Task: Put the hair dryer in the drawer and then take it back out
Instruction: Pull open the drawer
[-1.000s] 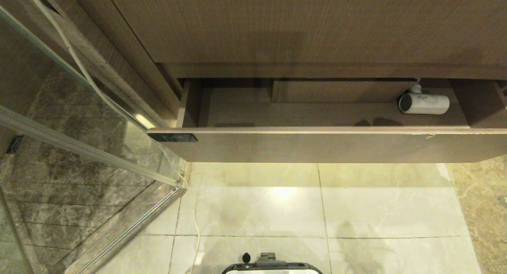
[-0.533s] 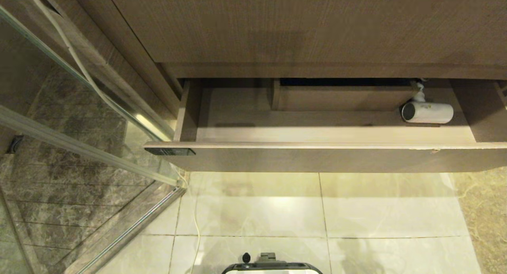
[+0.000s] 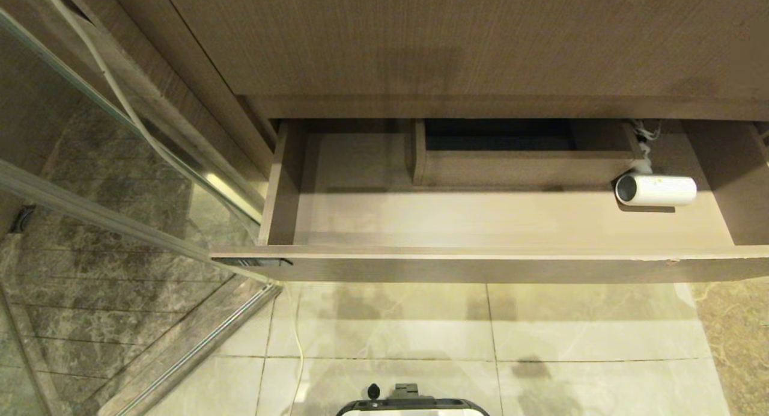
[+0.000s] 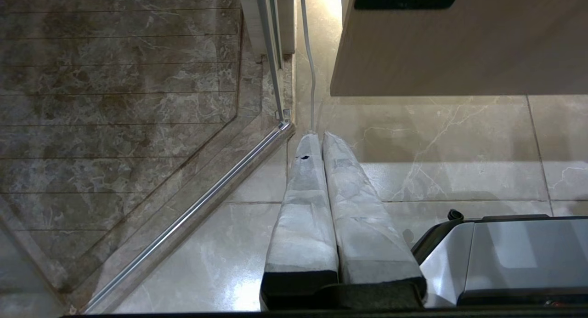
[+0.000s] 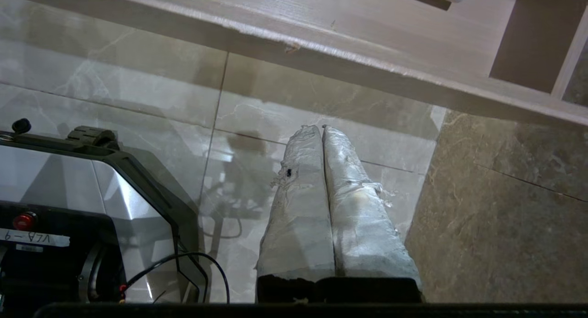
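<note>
Light-brown wood-grain panelling forms the drawer, which stands pulled out from under the taller cabinet panel, its flat front edge toward the robot and a small dark label at its left corner. Inside, a boxed rectangular notch sits against the rear wall. The white hair dryer lies on its side on the drawer floor at the right, just beside the right end of the notch, its dark round opening facing left; its cord runs up toward the back of the drawer. The right gripper hangs above the pale floor tiles in front of the drawer's front edge, well apart from the hair dryer, with its two wrapped fingers pressed together and holding nothing. The left gripper hangs over the floor near the metal rail of the glass shower door, below the drawer's labelled corner, its fingers likewise closed together and empty. A white cable runs down along the glass partition to the floor.
</note>
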Available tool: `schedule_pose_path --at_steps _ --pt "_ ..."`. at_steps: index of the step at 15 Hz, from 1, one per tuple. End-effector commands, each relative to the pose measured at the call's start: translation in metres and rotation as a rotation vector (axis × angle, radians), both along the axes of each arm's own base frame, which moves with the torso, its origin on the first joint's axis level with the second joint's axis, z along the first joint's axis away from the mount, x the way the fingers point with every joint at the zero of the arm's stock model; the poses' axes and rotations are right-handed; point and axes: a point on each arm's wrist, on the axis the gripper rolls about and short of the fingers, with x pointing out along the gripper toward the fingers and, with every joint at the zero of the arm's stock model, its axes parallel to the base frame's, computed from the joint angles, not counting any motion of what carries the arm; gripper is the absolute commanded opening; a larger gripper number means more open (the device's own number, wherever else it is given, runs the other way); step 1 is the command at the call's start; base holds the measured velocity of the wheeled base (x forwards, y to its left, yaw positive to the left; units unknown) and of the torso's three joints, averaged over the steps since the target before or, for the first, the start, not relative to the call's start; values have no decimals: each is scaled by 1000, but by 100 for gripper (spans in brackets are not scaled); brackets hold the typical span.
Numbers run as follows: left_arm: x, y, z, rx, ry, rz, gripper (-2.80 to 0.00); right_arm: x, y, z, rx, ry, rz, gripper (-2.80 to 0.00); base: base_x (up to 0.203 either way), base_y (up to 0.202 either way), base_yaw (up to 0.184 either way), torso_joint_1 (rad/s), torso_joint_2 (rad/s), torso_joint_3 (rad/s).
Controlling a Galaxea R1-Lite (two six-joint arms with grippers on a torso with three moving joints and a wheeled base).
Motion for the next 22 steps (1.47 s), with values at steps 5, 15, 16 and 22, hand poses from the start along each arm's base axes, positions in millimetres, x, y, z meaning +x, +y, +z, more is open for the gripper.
schedule_pose_path --at_steps 5,15,16,22 --pt "0 0 0 0 1 -1 -280 31 -13 8 -69 -28 -171 -280 0 0 0 0 0 0" --pt "0 0 0 0 0 -2 -280 107 -77 -21 -125 145 -576 0 0 0 0 0 0 0" --pt "0 0 0 0 1 -1 -280 116 -86 -24 -118 164 -594 0 0 0 0 0 0 0" --pt "0 0 0 0 0 -1 -280 158 -124 -39 -4 150 -644 0 0 0 0 0 0 0"
